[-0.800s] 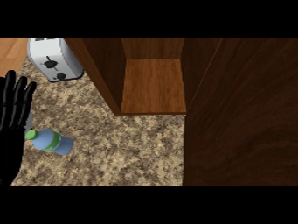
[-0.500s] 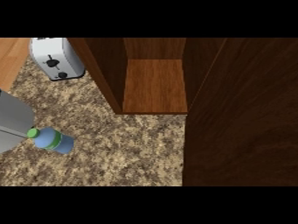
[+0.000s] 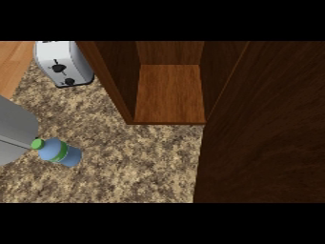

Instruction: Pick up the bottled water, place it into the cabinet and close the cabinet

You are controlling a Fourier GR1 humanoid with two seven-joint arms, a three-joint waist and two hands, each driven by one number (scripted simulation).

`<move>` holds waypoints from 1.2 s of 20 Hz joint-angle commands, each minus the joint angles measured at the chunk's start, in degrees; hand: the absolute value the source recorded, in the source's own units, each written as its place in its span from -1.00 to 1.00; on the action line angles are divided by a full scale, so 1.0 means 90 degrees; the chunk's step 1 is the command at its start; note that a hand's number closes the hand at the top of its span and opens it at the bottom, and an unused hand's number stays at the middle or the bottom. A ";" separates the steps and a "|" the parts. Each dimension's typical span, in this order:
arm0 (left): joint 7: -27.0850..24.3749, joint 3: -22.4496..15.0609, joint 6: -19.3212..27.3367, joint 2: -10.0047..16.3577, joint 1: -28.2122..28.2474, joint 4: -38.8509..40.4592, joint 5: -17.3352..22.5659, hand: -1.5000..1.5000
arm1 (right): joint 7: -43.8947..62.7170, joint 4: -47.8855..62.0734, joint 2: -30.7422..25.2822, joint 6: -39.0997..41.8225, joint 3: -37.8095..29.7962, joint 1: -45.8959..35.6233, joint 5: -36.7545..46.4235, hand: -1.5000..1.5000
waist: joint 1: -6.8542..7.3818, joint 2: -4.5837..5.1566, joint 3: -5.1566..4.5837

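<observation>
On the worktop (image 3: 137,157) the bottled water (image 3: 59,151) rests ungrasped beside a grey object (image 3: 3,128). Pick-up is pending and calls for a hand round the bottle; neither hand shows, so the fingers' state cannot be told.

A speckled brown stone counter (image 3: 137,164) spreads across the lower left, 1 silver toaster (image 3: 64,63) standing at its far edge beside a pale wood surface (image 3: 3,62), and a dark wooden cabinet (image 3: 169,93) stands open alongside, its door (image 3: 277,133) filling the right.
</observation>
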 commanded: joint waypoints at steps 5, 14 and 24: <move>0.1226 0.0575 0.0298 0.0138 0.0345 -0.1316 0.0605 -1.00 | 0.0723 -0.1188 0.0020 -0.0138 0.0960 0.0671 0.0451 -1.00 | -0.0030 0.0005 0.0000; 0.1667 0.1148 0.0134 0.0182 0.0583 -0.1599 0.1076 -1.00 | 0.1067 -0.1304 0.0089 -0.0638 0.1429 0.0341 0.0948 -1.00 | 0.0024 -0.0017 -0.0004; 0.1809 0.1542 -0.0211 0.0518 0.0281 -0.0929 0.1041 -1.00 | 0.1060 -0.1312 -0.0120 -0.1016 0.1988 0.0340 0.1398 -1.00 | -0.0029 -0.0009 -0.0005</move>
